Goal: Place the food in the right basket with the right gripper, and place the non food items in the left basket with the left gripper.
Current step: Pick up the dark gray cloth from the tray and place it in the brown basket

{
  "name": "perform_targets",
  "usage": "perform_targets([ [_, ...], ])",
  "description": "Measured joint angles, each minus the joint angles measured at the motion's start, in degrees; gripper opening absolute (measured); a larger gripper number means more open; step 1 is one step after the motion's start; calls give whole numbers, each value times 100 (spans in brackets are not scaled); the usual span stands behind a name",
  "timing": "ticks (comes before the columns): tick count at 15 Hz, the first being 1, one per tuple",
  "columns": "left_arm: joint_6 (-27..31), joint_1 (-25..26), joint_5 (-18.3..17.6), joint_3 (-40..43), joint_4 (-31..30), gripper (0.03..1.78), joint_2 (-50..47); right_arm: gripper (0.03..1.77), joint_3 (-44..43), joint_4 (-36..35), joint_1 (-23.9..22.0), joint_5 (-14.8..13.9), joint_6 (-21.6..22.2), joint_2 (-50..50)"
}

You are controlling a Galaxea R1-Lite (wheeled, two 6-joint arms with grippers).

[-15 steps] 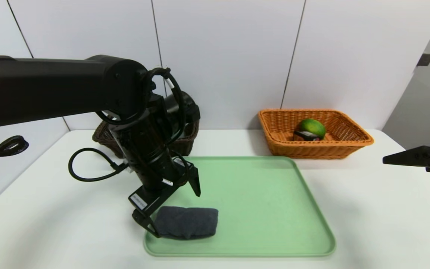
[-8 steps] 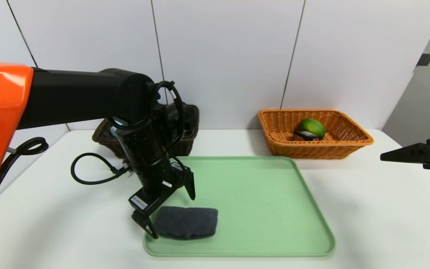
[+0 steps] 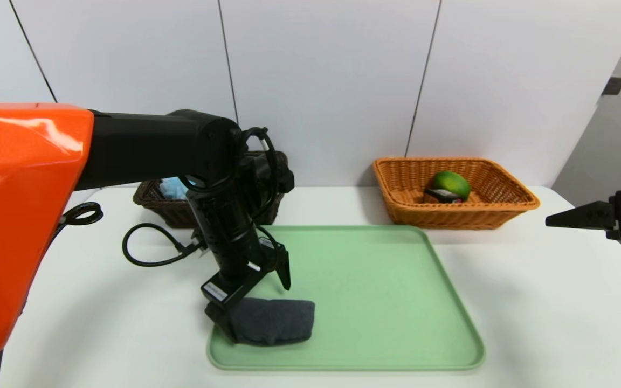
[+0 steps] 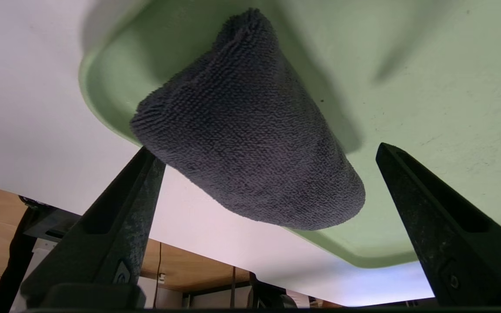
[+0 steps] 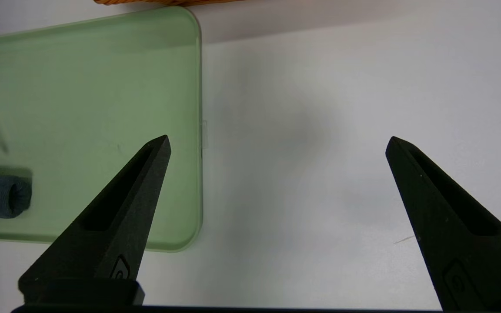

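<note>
**Left gripper lowered around the towel, the last item on the tray**

While the right gripper (image 3: 558, 221) hangs idle over the bench (image 3: 531, 302) at the far right, jaws spread wide and empty, the left gripper (image 3: 259, 299) has dropped lower over the past second. It now straddles the near-left end of the folded dark grey towel (image 3: 274, 321). Its jaws are open, one finger on each side of the towel, and have not closed on it.

The towel lies in the near-left corner of the green tray (image 3: 397, 302). The green fruit (image 3: 450, 184) and small black box (image 3: 442, 196) already sit in the orange right basket (image 3: 504, 207). A blue bath puff (image 3: 173, 188) shows in the dark brown left basket (image 3: 151, 200), behind the arm.

With the descent made, closing on the towel looks like the next step.
</note>
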Motion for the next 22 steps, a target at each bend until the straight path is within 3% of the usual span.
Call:
perform_targets([
  [12, 149, -129, -90, -33, 212, 168, 236, 171, -55, -111, -116, -2, -34, 148],
  [15, 201, -129, -110, -28, 216, 117, 261, 171, -63, -113, -116, -2, -34, 152],
  [19, 356, -129, -366, -44, 251, 75, 256, 171, -59, -106, -116, -2, -41, 139],
  [20, 367, -129, -383, -83, 267, 40, 254, 171, -59, -105, -116, 0, -39, 135],
  [21, 372, -129, -446, -141, 293, 26, 239, 171, -56, -106, -116, 0, -43, 133],
  [22, 391, -129, -603, -210, 306, 26, 219, 171, -56, -105, -116, -2, -41, 128],
])
